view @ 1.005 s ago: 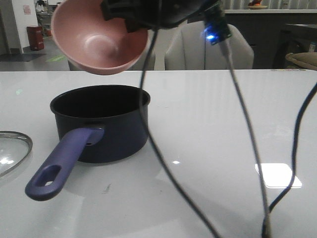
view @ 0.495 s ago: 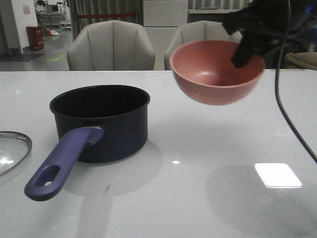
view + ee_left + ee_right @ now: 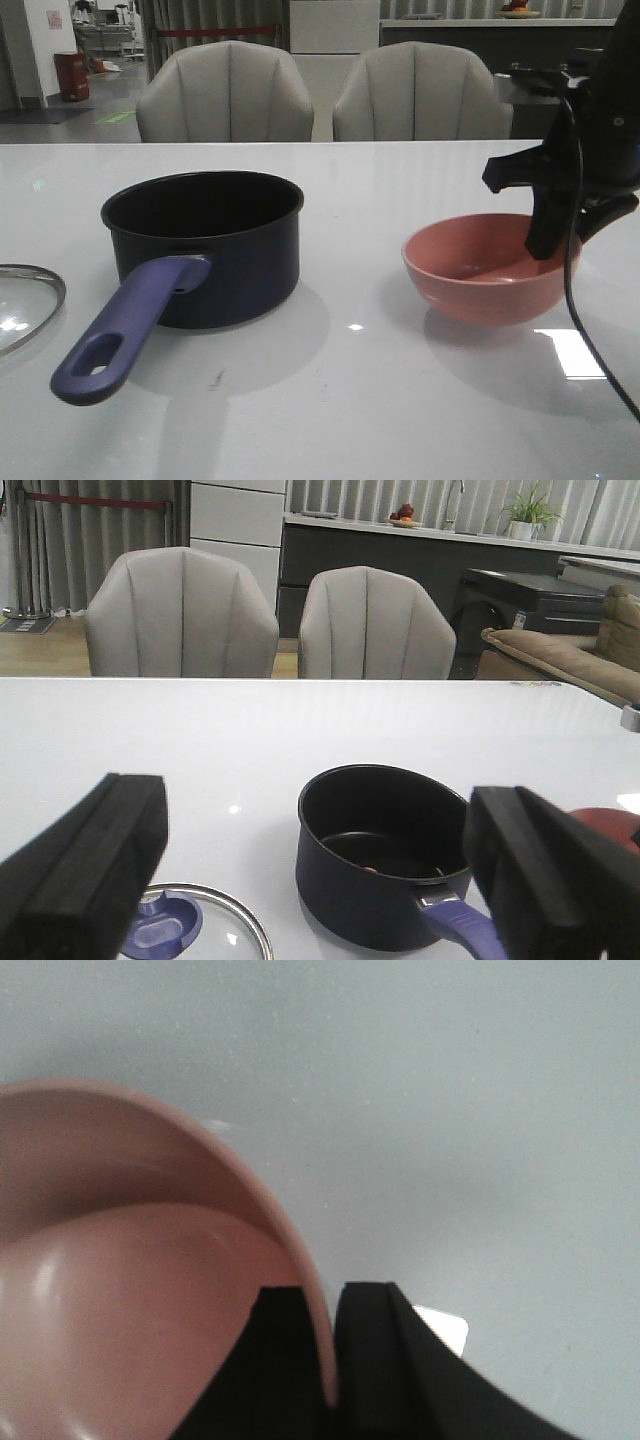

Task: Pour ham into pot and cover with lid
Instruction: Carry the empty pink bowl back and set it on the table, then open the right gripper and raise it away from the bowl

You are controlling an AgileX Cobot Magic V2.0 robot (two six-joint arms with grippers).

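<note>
The dark navy pot (image 3: 200,250) stands left of centre, its blue handle (image 3: 130,330) pointing toward the front. In the left wrist view one small orange-pink ham chunk (image 3: 370,869) shows on the floor of the pot (image 3: 385,855). The glass lid (image 3: 25,305) lies flat at the left edge, and its blue knob (image 3: 160,925) shows in the left wrist view. My left gripper (image 3: 315,810) hangs open above and in front of the pot and lid, holding nothing. My right gripper (image 3: 550,235) is shut on the rim of the empty pink bowl (image 3: 490,265), which sits upright on the table to the right.
Two grey chairs (image 3: 225,90) stand behind the far table edge. A black cable (image 3: 575,250) hangs from the right arm past the bowl. A bright light patch (image 3: 580,355) lies on the white table (image 3: 350,400) by the bowl.
The pink bowl was tipped above the pot earlier. My right gripper has since carried it to the right and down, and it now sits upright on the table.
</note>
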